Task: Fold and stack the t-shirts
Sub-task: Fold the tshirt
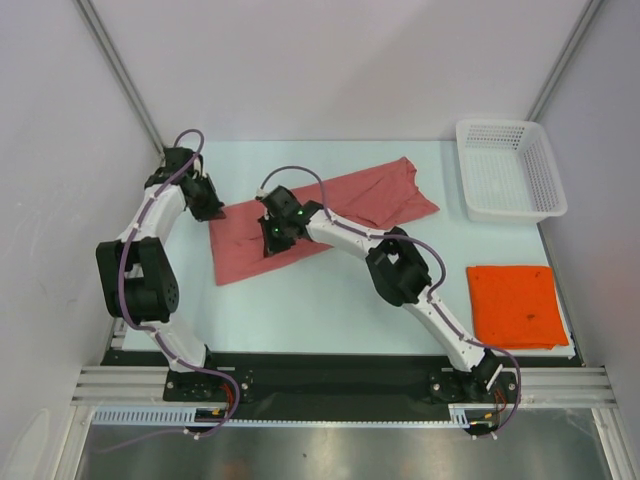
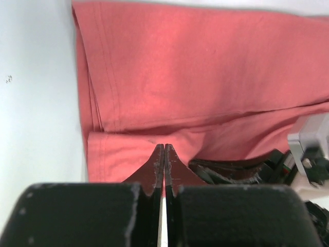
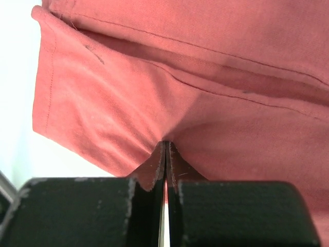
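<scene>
From above, the pink shirt (image 1: 345, 205) is lying mid-worktop (image 1: 330, 300), its long axis running from near-left to far-right, toward the basket (image 1: 510, 170). The orange shirt (image 1: 515, 305) is sitting flat at the near right, well apart, with bare surface lying between them. The left gripper (image 1: 213, 210) is shut above the pink shirt's left edge and the right gripper (image 1: 272, 235) is pinching cloth just inside its near edge. In the left wrist view, the jaws are shut on nothing, above the cloth. In the right wrist view, they are pressing together on puckered cloth beside a hemmed corner.

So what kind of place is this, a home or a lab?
Probably a lab robot cell: white walls box in the table, the left arm and right arm are bolted to a metal rail, with a pink shirt laid out.
</scene>
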{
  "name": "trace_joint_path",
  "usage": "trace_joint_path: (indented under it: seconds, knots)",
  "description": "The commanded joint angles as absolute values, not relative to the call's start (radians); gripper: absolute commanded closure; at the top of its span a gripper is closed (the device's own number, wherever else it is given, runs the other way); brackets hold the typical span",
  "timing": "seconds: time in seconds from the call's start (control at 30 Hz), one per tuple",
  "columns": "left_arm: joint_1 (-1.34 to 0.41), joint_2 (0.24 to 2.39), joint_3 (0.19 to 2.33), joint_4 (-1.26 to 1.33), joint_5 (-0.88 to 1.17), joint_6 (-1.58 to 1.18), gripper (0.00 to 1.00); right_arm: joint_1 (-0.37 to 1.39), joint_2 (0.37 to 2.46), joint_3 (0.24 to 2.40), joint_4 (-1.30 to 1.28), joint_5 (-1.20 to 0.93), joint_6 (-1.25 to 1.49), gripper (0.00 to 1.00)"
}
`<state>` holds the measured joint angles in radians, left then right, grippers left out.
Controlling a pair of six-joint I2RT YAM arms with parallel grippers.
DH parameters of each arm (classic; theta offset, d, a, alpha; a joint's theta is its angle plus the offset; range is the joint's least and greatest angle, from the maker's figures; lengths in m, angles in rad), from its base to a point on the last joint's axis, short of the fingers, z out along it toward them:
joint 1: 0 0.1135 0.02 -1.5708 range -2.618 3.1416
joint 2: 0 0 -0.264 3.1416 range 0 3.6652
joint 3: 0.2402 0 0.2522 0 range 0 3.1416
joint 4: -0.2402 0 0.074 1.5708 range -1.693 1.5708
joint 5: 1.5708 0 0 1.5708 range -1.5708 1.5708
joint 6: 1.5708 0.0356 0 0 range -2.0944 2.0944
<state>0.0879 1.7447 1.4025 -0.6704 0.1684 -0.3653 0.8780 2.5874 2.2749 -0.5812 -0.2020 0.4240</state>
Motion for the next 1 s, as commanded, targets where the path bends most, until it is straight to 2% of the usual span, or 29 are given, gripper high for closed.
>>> trace_joint_path:
  seconds: [0.0,0.07,0.1,0.37,0.6,0.73,0.87,0.97]
  knots:
    - [0.094,1.684,1.373,-0.653,0.181,-0.357,1.00,0.907,2.574,2.087,-0.832,-0.281,0.368,1.00]
    - [0.092,1.669,1.346,-0.647,0.189,-0.357,1.00,0.908,2.486,1.842,-0.783,-0.267,0.342,1.00]
    - [0.091,1.663,1.335,-0.643,0.193,-0.356,1.00,0.908,2.458,1.841,-0.764,-0.267,0.342,1.00]
    - [0.045,1.591,1.186,-0.621,0.206,-0.345,1.00,0.881,2.218,1.316,-0.597,-0.201,0.316,1.00]
    - [-0.106,1.503,1.042,-0.597,0.218,-0.382,1.00,0.865,1.997,0.942,-0.474,-0.183,0.334,1.00]
    - [-0.169,1.488,1.009,-0.591,0.245,-0.407,1.00,0.827,1.890,0.846,-0.456,-0.176,0.344,1.00]
    - [-0.186,1.486,1.038,-0.600,0.236,-0.400,1.00,0.801,1.816,0.845,-0.465,-0.166,0.322,1.00]
    - [-0.184,1.514,1.113,-0.632,0.232,-0.344,0.86,0.784,1.776,0.950,-0.520,-0.198,0.347,1.00]
